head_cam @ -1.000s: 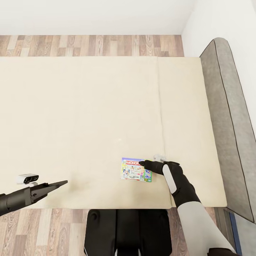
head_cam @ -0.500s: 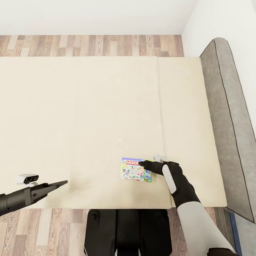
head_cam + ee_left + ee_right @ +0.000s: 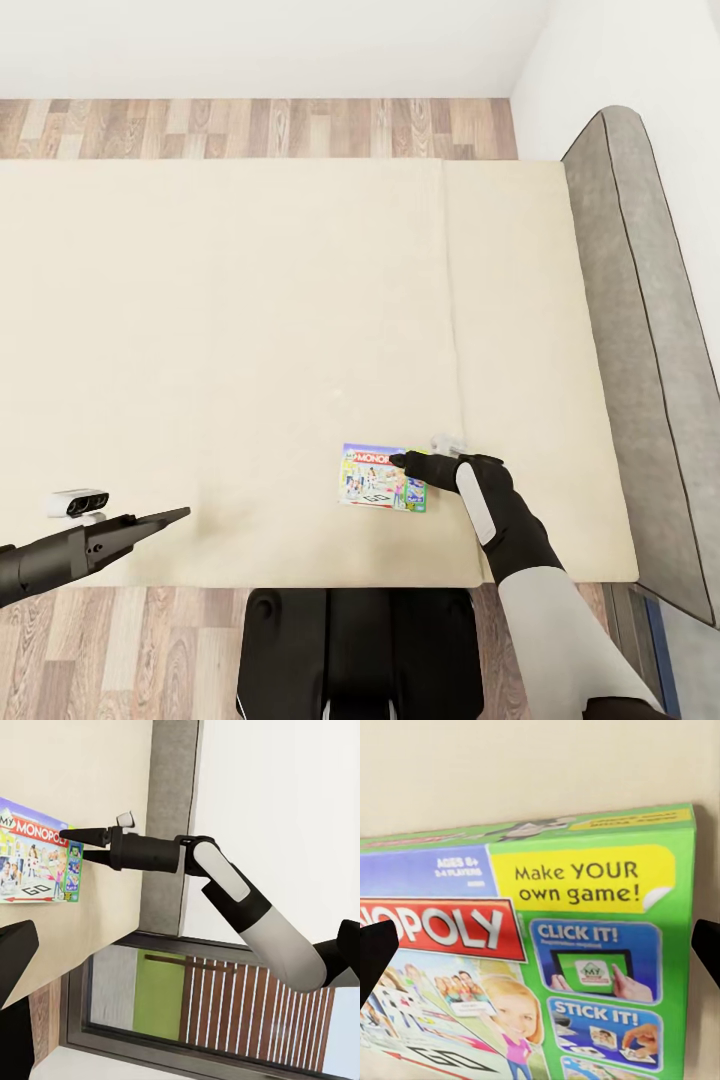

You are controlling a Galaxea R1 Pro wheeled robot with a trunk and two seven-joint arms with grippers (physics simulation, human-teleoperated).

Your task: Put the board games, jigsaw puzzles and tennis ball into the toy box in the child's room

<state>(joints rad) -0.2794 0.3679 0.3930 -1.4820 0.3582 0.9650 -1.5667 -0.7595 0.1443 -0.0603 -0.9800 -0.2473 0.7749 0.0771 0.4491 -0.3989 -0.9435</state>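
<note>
a board game (image 3: 381, 478) lay flat on the bed (image 3: 250, 330) near its front edge. the right gripper (image 3: 398, 460) hovered over the game's right end, fingers spread, gripping nothing. the left gripper (image 3: 175, 516) hung well apart; its opening could not be told.

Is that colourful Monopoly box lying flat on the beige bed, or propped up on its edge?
Lying flat. The green-and-white Monopoly box with the red band rests cover-up on the beige mattress, with the right gripper open at its edge.
</note>
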